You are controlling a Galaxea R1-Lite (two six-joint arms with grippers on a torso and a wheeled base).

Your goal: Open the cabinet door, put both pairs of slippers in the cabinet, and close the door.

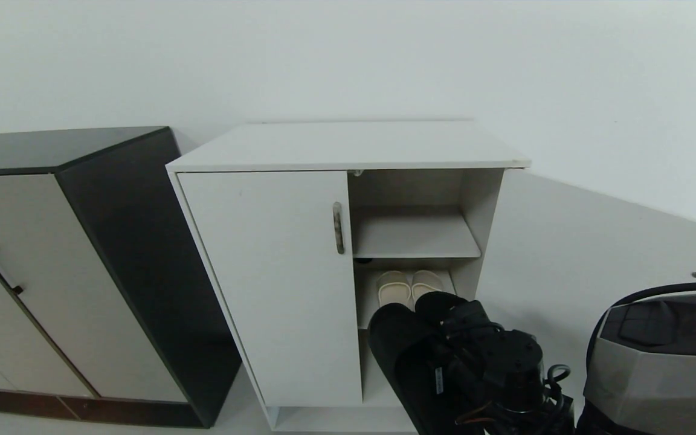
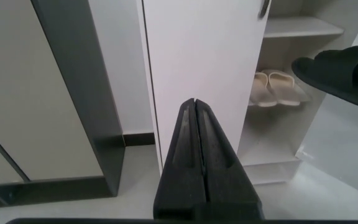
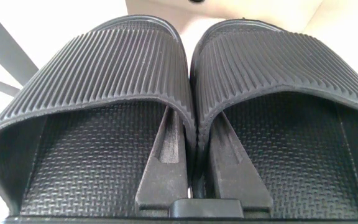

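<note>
The black slippers (image 3: 104, 81), bottom centre, sit clamped in the right tool (image 3: 194, 127). I'd slide them level onto the free shelf (image 1: 414, 235) above the white slippers (image 1: 409, 287). The left tool (image 2: 195, 109) is pressed together.

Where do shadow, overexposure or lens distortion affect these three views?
Head view: the sides of the white cabinet slant inward toward the floor, probably a wide-angle perspective effect, and its upper compartment is shaded. Right wrist view: the background behind the black slippers is very bright. Left wrist view: the light is even on the beige slippers.
</note>
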